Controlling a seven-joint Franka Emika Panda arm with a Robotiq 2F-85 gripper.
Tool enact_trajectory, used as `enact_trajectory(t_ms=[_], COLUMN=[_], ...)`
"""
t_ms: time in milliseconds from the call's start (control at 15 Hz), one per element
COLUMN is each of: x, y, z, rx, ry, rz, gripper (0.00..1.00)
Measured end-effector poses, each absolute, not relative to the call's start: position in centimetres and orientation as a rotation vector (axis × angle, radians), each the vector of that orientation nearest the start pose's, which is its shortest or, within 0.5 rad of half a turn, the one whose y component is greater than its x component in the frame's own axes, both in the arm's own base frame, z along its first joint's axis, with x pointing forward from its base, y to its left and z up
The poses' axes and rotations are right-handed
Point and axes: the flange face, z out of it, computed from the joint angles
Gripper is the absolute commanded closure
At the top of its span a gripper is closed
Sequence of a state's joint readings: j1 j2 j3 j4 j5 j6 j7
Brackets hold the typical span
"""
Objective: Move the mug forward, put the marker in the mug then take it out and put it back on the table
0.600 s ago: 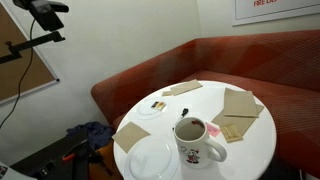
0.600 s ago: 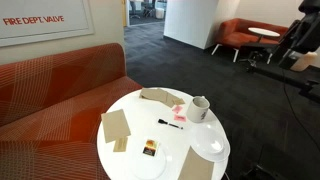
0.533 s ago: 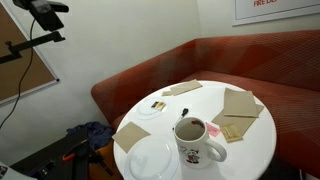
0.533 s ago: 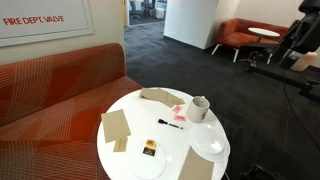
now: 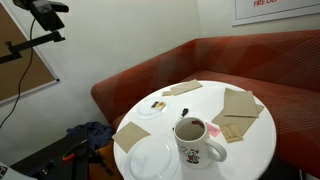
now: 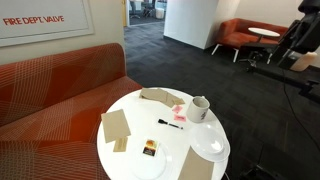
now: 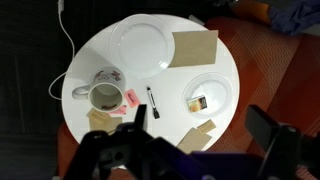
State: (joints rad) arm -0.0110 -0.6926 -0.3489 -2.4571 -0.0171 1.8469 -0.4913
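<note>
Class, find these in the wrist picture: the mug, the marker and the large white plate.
mug (image 7: pixel 102 95), wrist view, its dark inside.
marker (image 7: pixel 153 103), wrist view, middle of its shaft.
large white plate (image 7: pixel 147 45), wrist view, its bare centre.

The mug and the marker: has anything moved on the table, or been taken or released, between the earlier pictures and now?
Nothing has visibly changed. The mug stands in the same spot, and the marker lies beside it on the table, untouched. The claw is open above the table and holds nothing, as before.
</note>
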Motion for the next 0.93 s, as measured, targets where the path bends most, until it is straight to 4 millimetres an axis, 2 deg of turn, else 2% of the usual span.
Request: enact_trajectory(t_ms=[200,400,667,933], x=[33.8,35.4,37.5,38.5], y=[-13.3,-11.8,-10.6,-11.1], z=[51.6,50.3,47.5,44.1], rx=[-2.976,-3.038,-3.145,-3.181], ry=[-0.293,-0.237,-0.138,-0.065], rz=[-0.193,-0.238,-0.330,-0.344], gripper=[0.00,0.00,0.00,0.00])
